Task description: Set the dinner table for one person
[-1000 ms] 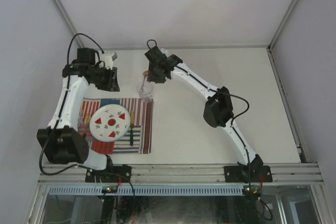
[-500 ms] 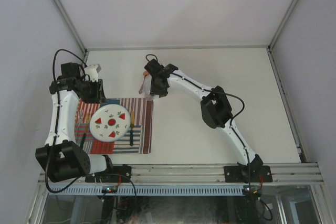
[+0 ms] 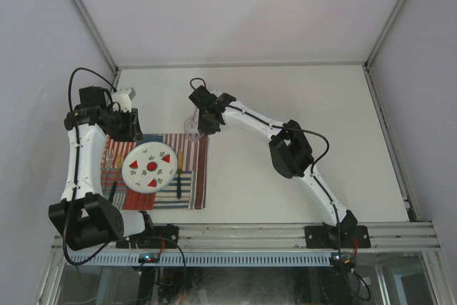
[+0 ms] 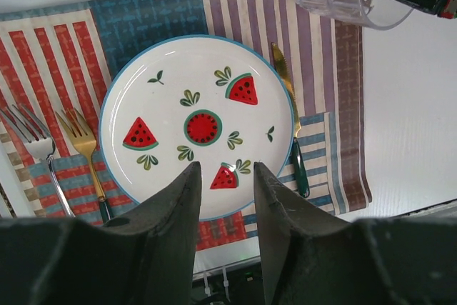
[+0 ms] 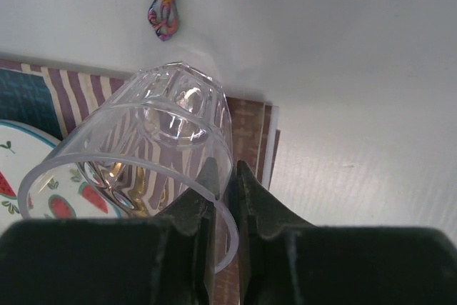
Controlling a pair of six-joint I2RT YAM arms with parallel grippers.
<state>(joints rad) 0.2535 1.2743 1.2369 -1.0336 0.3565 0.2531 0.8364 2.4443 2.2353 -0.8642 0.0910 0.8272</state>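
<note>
On the off-white dinner table (image 3: 300,105) lies a striped placemat (image 3: 193,176) with a watermelon-patterned plate (image 4: 200,126) in its middle. Left of the plate lie a silver fork (image 4: 32,141) and a gold fork (image 4: 82,141); a gold knife (image 4: 289,126) lies to the right. A clear glass (image 5: 164,141) is at the mat's far right corner, and my right gripper (image 5: 227,166) is shut on its rim, one finger inside and one outside. My left gripper (image 4: 227,169) hangs open above the plate's far edge with nothing between its fingers.
A small multicoloured braided band (image 5: 166,5) lies on the bare table just beyond the mat. The right arm (image 3: 285,148) stretches diagonally across the table's middle. Aluminium rails (image 3: 243,233) edge the near side, and walls enclose the left, right and back.
The right gripper has come down and toward the near side and shut on the glass rim. The left arm drew back to the left a second ago and has since held still.
</note>
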